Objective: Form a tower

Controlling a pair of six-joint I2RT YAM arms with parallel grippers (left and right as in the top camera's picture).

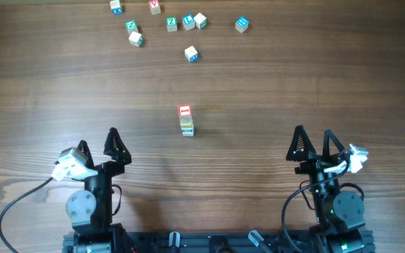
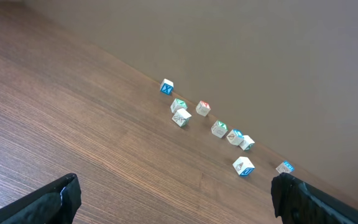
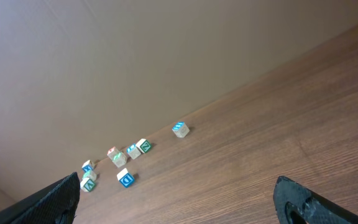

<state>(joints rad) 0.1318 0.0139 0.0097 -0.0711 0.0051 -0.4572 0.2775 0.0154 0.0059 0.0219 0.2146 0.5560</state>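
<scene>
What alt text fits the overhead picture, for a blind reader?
A short tower of letter cubes, red face on top, stands at the middle of a wooden table. At the near edge the robot's left pincer and right pincer are open and empty. Nine loose cubes lie near the far edge.

Brightness: soft, even light is filling all three views.
Shadows: the tower (image 1: 186, 119) is casting only a faint, soft-edged shadow on the desk (image 1: 259, 84).
Glare: a pale sheen is washing over the desk's near left part in the overhead view.
Focus: the loose cubes (image 2: 219, 127) are looking small and slightly soft in the wrist views.
Exposure: the left end effector (image 2: 176, 186) and right end effector (image 3: 176, 183) are showing as dark, detail-poor shapes in the bottom corners.
</scene>
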